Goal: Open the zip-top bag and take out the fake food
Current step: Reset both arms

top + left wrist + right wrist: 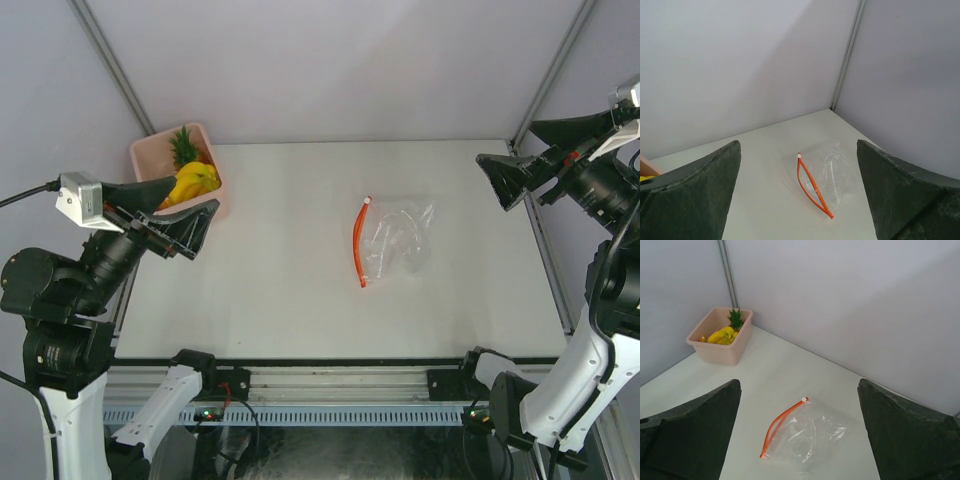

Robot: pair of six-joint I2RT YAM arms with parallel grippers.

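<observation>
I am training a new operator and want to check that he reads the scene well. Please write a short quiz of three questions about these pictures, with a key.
1. True or false: the zip-top bag lies on the table and no gripper touches it.
2. Where is the fake food? A) inside the bag; B) in the pink bin; C) loose on the table.
3. Fill in the missing word: the left gripper and the right gripper both have their jaws ___.

Key: 1 true; 2 B; 3 open.
</observation>
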